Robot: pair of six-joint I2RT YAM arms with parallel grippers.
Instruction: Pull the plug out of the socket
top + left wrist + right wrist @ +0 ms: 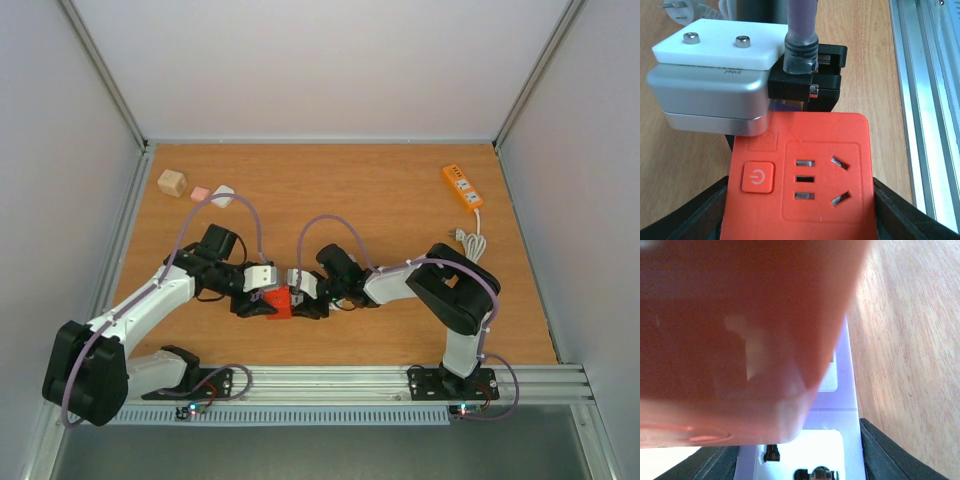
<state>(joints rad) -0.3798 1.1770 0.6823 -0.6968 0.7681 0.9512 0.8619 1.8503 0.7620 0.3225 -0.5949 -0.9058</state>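
saw left fingers (697,220) clamped on red socket (810,175); could not tell right fingers' (900,455) grip. found no plug in its face; judged pull likely done.

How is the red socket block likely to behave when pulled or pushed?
The red socket block looks like rigid moulded plastic, so it probably won't flex. Its smooth sides might slip within the left pincer. Being chunky and flat-sided, it seems unlikely to roll.
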